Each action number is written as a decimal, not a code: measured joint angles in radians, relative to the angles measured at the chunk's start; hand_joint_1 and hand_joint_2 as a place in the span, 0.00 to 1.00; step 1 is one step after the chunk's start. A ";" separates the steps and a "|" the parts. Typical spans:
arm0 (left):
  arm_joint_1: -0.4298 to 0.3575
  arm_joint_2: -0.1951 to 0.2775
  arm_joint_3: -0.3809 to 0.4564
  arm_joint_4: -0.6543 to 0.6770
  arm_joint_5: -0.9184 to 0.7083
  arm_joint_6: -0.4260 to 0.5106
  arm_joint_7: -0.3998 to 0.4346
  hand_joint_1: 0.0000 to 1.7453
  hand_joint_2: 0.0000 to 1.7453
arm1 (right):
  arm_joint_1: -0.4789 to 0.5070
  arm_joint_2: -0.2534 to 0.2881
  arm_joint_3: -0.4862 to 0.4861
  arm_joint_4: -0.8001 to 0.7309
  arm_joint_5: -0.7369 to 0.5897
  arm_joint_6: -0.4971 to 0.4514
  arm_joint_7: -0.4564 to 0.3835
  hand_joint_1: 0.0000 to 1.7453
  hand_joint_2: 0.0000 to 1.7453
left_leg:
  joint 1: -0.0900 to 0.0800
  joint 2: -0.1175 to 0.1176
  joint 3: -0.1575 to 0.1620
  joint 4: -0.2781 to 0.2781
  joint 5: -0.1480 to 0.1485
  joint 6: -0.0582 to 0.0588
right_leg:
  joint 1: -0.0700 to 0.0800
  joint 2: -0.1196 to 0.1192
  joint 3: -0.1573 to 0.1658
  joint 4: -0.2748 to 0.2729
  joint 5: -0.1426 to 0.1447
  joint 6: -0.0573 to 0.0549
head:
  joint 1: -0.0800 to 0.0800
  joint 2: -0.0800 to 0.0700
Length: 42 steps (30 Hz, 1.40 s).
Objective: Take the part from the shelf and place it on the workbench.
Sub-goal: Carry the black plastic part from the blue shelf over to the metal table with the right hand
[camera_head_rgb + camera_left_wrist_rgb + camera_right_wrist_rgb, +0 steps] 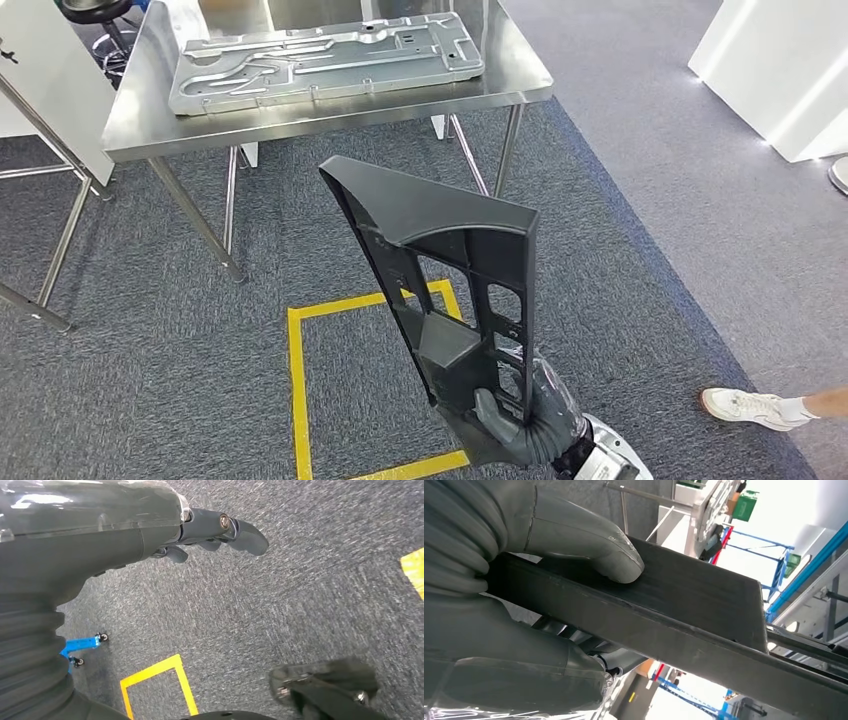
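A long dark grey plastic part (pixel 440 270) with ribs and cut-outs stands upright in front of me, its pointed end toward the workbench. My right hand (pixel 520 425) grips its lower end. In the right wrist view the thumb (pixel 589 542) presses on the part's flat edge (pixel 704 600). The steel workbench (pixel 310 115) stands ahead, with a pressed metal panel (pixel 325 60) lying on it. My left hand (pixel 210 530) hangs over the carpet, fingers stretched out and holding nothing.
A yellow taped square (pixel 300 390) marks the grey carpet below the part. A person's white shoe (pixel 755 405) is at the right. A white cabinet (pixel 780 70) stands at the far right. Steel frame legs (pixel 60 240) are at the left.
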<state>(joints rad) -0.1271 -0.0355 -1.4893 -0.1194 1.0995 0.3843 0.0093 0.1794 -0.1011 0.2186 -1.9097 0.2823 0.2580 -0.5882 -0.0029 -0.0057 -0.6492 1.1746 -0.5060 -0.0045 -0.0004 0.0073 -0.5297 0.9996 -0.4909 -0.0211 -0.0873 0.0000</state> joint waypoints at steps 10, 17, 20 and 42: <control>-0.001 -0.003 0.000 0.000 0.003 -0.001 -0.001 0.00 1.00 | -0.007 0.000 0.000 0.000 0.000 -0.004 0.000 1.00 1.00 | 0.005 0.000 0.079 -0.162 0.040 0.049 | -0.002 -0.001 -0.076 0.172 -0.099 0.048 | 0.001 0.000; -0.001 -0.004 0.000 0.000 0.010 -0.001 -0.005 0.00 1.00 | -0.020 0.000 0.000 0.000 0.001 -0.003 0.001 1.00 1.00 | 0.005 -0.003 0.121 -0.161 0.005 0.036 | -0.014 -0.007 -0.095 0.077 0.041 0.052 | 0.001 0.000; -0.003 -0.004 0.000 0.000 0.013 0.000 -0.008 0.00 1.00 | -0.023 0.000 0.000 -0.001 0.002 -0.002 0.002 1.00 1.00 | 0.002 -0.002 0.125 -0.166 -0.006 0.019 | -0.006 -0.006 -0.074 0.021 0.044 0.038 | 0.001 0.000; -0.002 -0.004 0.000 0.000 0.019 0.000 -0.007 0.00 1.00 | -0.020 0.003 0.000 -0.008 0.004 -0.002 0.001 1.00 1.00 | 0.005 0.000 0.090 -0.165 0.035 0.050 | -0.008 -0.002 -0.129 0.257 -0.124 0.059 | 0.001 0.000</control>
<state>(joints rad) -0.1293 -0.0397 -1.4897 -0.1194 1.1186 0.3845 0.0022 0.1591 -0.0985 0.2186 -1.9178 0.2861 0.2560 -0.5870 0.0025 -0.0062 -0.5594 1.0099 -0.4714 0.0459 -0.0086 0.0048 -0.6584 1.2568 -0.6145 0.0380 -0.0866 0.0000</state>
